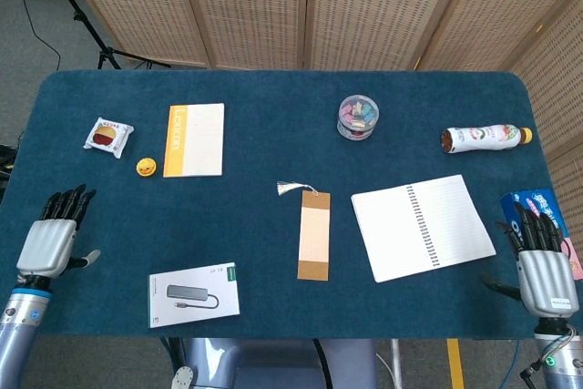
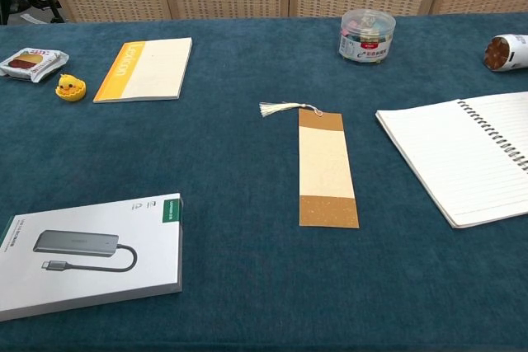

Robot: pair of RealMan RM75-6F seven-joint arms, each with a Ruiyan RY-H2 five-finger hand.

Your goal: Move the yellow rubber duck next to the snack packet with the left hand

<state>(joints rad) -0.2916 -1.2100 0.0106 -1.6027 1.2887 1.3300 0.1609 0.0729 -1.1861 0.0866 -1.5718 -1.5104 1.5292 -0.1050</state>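
One yellow duck [image 1: 144, 167] sits on the blue table [image 1: 273, 125] at the far left, just beside the one snack packet [image 1: 108, 137], which lies a touch further left and further back. In the chest view the duck [image 2: 70, 87] stands upright and a little apart from the packet [image 2: 33, 63], not touching it.

The left hand [image 1: 53, 241] is at the near left edge, well apart from the duck, palm down, fingers stretched out and a little spread, holding nothing. The right hand [image 1: 543, 266] is at the near right edge, fingers straight and slightly apart, also holding nothing; its fingertips lie over one blue packet [image 1: 537, 202] at the table's right edge.

Around the table, counted: one closed notebook with an orange spine [image 1: 193, 139] just right of the duck; one open spiral notebook [image 1: 423, 226] on the right; one brown and cream bookmark [image 1: 313, 236] with a white tassel near the middle; one round clear tub [image 1: 359, 117] of coloured bits at the far middle; one bottle [image 1: 485, 138] lying on its side at the far right; one white box [image 1: 194, 293] picturing a cable adapter at the near left, just right of the left hand.
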